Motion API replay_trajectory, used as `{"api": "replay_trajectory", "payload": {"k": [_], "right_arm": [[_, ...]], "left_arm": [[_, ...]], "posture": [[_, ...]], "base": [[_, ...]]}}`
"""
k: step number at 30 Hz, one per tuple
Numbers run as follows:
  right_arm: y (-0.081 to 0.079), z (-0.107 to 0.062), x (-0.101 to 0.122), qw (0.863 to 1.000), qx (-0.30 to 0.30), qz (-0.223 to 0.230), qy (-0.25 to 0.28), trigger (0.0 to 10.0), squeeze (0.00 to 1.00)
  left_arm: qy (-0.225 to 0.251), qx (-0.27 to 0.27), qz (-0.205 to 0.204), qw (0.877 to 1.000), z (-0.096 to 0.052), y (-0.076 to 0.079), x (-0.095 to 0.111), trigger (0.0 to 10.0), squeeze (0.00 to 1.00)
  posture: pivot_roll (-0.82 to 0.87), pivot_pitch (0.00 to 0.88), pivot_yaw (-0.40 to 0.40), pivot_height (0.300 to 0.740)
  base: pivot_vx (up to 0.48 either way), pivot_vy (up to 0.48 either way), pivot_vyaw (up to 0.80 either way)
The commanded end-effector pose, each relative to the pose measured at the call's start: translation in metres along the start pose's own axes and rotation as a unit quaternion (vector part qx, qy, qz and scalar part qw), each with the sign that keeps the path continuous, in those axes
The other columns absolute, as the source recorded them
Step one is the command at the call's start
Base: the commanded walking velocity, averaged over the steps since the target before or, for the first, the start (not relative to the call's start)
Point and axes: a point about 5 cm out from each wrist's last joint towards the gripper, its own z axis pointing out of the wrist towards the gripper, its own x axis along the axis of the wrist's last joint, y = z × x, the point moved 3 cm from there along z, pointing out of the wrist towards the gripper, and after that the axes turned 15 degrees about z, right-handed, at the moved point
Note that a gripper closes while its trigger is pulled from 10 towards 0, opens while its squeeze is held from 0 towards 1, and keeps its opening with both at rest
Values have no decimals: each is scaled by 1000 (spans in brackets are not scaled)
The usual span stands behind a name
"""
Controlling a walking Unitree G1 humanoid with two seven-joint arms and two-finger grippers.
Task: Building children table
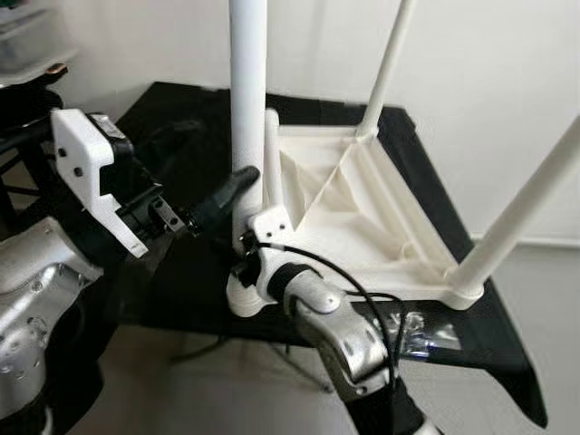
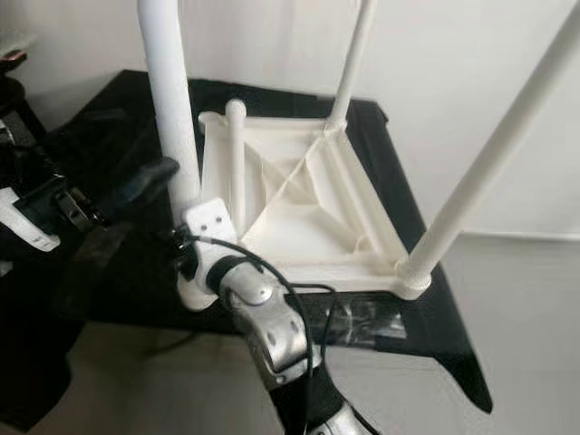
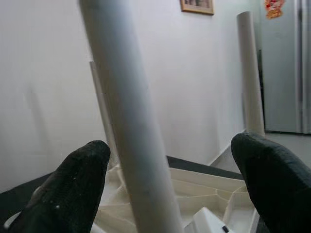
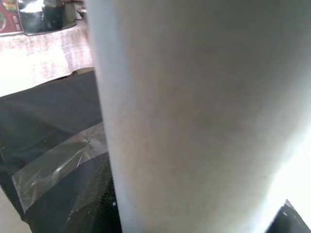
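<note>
A white children's table (image 1: 362, 213) lies upside down on a black cloth (image 1: 181, 127). Three long legs point up: the near-left leg (image 1: 246, 100), a far leg (image 1: 388, 68) and a right leg (image 1: 530, 204). A loose white leg (image 2: 236, 159) lies on the table's underside, along its left side. My left gripper (image 1: 237, 186) is open, and its fingers (image 3: 73, 189) point towards the near-left leg (image 3: 129, 136) partway up. My right gripper (image 4: 194, 208) is shut on that same leg (image 4: 184, 107) low down, close to its socket (image 1: 245, 299); its wrist (image 1: 272, 263) hides the fingers from the head views.
The black cloth hangs over the front edge, with a clear plastic strip (image 1: 426, 331) on it at the near right. White walls stand behind and to the right. A cluttered shelf (image 1: 27, 54) is at the far left. Pale floor (image 1: 227, 390) lies below.
</note>
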Motion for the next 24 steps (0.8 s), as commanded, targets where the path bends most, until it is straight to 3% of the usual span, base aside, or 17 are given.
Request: {"api": "replay_trajectory", "payload": {"k": [1,3,4,7,14,18,20,24], "right_arm": [[12,4,-20,998,-36,-5,-47,10000,0],[12,4,-20,998,-36,-5,-47,10000,0],[11,6,-17,999,-34,-7,-41,10000,0],[3,11,-9,999,-25,-5,-28,10000,0],[-4,11,-7,1000,-16,0,-24,10000,0],[-5,12,-7,1000,-14,0,-23,10000,0],[-6,12,-8,1000,-12,1,-23,10000,0],[-6,13,-7,1000,-11,0,-22,10000,0]], "left_arm": [[-9,-37,-13,999,13,3,-3,10000,784],[-9,-37,-13,999,13,3,-3,10000,784],[-18,-31,-12,999,22,-1,-7,10000,0],[-39,-15,-54,998,41,-6,-16,10000,0],[-82,-12,-97,992,50,-7,-30,10000,0],[-85,-17,-113,990,51,-6,-30,10000,0],[-81,-30,-142,986,54,-3,-29,0,0],[-81,-39,-151,984,55,-1,-28,0,0]], "posture": [[104,94,-108,740],[104,94,-108,740],[103,94,-105,740],[100,95,-100,740],[102,101,-95,740],[103,103,-93,740],[105,104,-93,740],[106,106,-92,740]], "base": [[0,0,0],[0,0,0],[0,0,0],[0,0,0],[0,0,0],[0,0,0],[0,0,0],[0,0,0]]}}
